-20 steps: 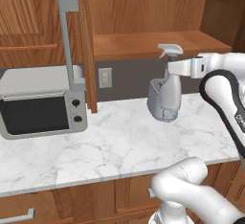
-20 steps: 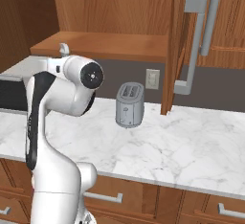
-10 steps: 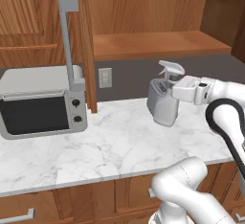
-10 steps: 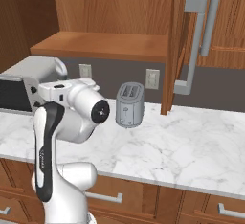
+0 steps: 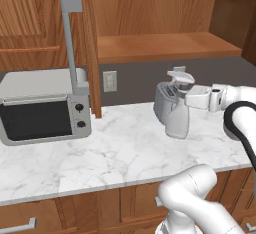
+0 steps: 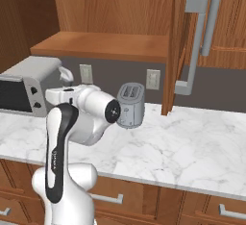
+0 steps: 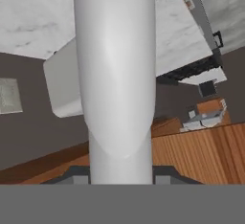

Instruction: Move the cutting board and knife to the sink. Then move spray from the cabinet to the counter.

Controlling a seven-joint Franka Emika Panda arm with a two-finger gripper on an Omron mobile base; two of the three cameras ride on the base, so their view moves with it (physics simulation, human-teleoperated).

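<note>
Fingers point(image 7: 81, 174) clamped the spray point(image 5: 177, 109) at its neck, just above the counter point(image 5: 115, 153) before the toaster point(image 6: 131, 105); the left base view showed its trigger head.

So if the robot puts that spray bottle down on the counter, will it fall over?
Maybe. The spray bottle looks tall and slim, so it would likely tip if set down tilted or bumped. In the hand it keeps its shape, so it seems stiff. The marble counter looks flat, which should help it stand.
</note>
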